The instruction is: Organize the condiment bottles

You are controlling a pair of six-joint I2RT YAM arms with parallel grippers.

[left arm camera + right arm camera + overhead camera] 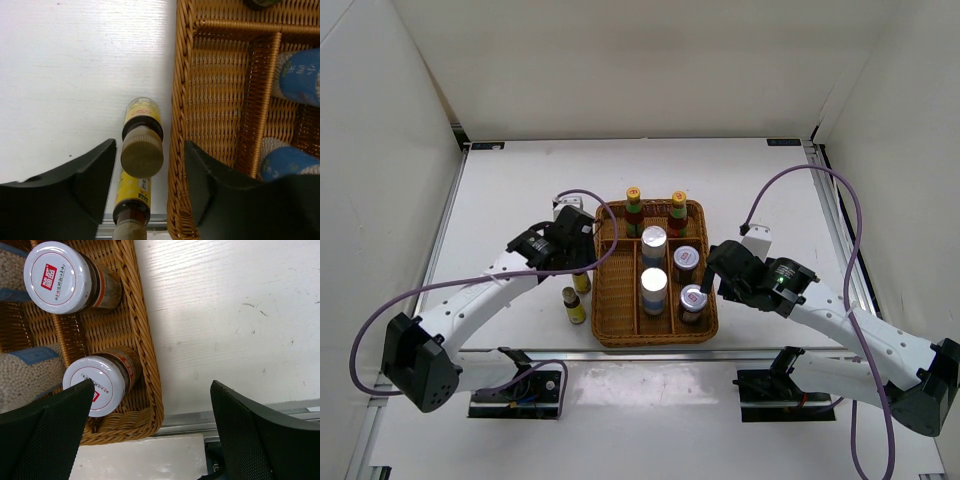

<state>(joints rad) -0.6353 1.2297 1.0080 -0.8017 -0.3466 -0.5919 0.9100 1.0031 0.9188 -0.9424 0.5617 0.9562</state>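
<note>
Left fingers (75,185) spread open either side of one tiny yellow bottle (142,150) standing on table (65,75) just beside wicker tray (180,100); right fingers (260,435) spread, empty, over table beside silver-lidded jars (95,385) in tray.

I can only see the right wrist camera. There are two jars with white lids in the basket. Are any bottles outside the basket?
Observer: Yes. Two tiny yellow bottles stand on the table, just left of the wicker tray.
Operator: Is the other arm near them?
Observer: Very near. The left gripper is open, with one finger on each side of one bottle's brown cap, and there are gaps on both sides.
Operator: Is there room for them in the basket?
Observer: The tray's long left compartment has no bottles in it.
</note>
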